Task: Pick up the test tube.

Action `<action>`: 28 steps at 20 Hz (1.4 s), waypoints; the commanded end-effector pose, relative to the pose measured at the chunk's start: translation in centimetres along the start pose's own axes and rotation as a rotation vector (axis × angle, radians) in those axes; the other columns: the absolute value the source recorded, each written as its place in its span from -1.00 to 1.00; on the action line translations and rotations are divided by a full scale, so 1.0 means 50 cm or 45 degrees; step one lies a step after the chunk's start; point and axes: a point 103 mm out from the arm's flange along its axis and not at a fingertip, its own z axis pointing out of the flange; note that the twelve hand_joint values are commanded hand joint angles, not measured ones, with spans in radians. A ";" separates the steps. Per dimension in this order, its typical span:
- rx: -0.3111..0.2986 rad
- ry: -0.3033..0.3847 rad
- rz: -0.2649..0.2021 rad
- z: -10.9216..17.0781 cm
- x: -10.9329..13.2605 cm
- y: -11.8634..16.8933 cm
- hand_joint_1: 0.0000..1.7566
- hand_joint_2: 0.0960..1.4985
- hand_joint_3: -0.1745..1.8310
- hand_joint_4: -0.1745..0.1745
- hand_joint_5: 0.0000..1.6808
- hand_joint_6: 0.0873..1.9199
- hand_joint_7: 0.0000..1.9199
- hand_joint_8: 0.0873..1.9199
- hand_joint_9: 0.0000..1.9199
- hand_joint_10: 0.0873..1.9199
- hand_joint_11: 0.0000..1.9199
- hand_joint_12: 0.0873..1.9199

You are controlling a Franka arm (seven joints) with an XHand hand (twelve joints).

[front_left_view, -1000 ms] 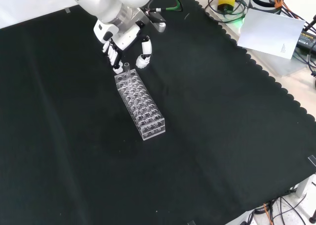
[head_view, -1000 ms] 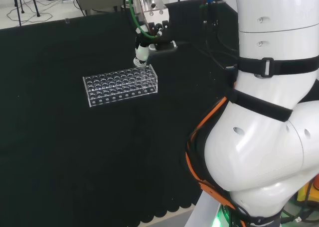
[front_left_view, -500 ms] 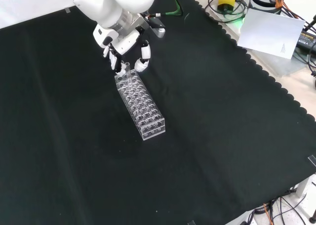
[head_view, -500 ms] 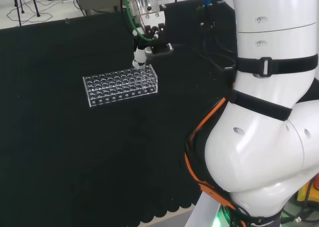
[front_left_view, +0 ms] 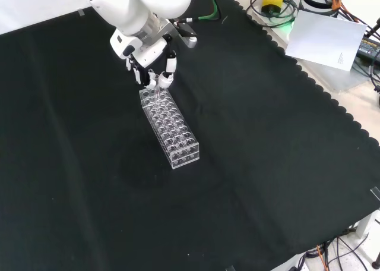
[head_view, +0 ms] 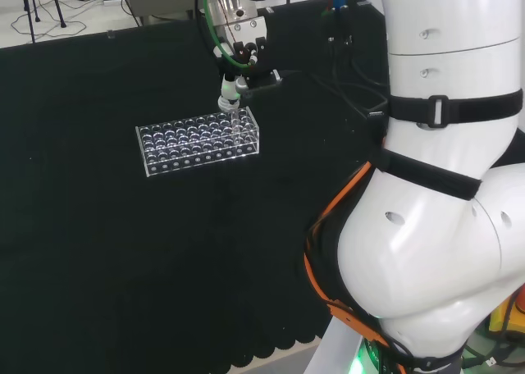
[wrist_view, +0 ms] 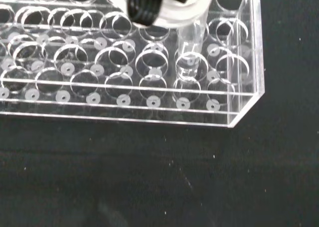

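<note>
My hand closes fingertips round the test tube, which stands upright in the clear rack; grip approx. made, lift not yet done.

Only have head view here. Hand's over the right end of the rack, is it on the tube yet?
Observer: Front view shows the hand with fingers closed in around the top of the test tube, at the far end of the rack.
Operator: Tube out of the rack?
Observer: No. The wrist view shows it upright in a hole near the rack's corner.
Operator: Other tubes nearby?
Observer: None that I can see; neighbouring holes in the wrist view look empty.
</note>
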 end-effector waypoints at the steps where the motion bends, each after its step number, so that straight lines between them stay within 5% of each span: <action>1: -0.108 0.018 0.002 -0.020 0.003 0.003 0.59 -0.13 -0.24 -1.00 0.40 -0.27 0.34 -0.17 0.27 -0.43 0.07 0.15; 12: -0.155 0.060 -0.011 -0.051 -0.001 0.001 0.63 -0.29 -0.13 -1.00 0.56 -0.48 0.44 -0.30 0.46 -0.76 0.20 0.09; 28: -0.191 0.148 -0.029 -0.116 -0.025 -0.042 0.64 -0.32 -0.11 -1.00 0.58 -0.50 0.44 -0.31 0.48 -0.80 0.21 0.08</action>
